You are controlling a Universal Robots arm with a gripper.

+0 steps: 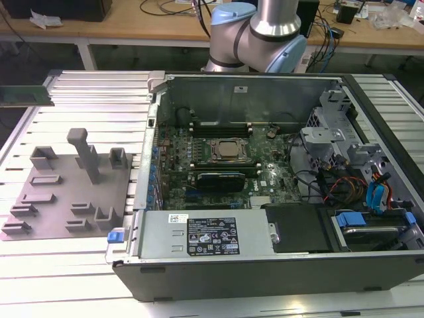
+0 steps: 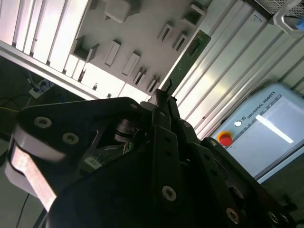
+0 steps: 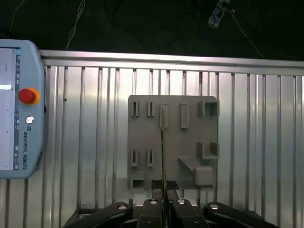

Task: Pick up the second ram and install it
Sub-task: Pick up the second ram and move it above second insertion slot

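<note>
The second ram is a thin green stick clamped near its middle between my fingertips. My gripper is shut on it, and in the first wrist view the stick shows edge-on, hanging above the grey fixture plate. In the second wrist view my gripper is black and the stick reaches out over the ribbed table. In the exterior view the green stick floats at the far left, well away from the open computer case and its motherboard.
A processor socket sits mid-board with long memory slots behind it and a black card in front. The arm's base stands behind the case. A teach pendant lies on the table beside the fixture plate.
</note>
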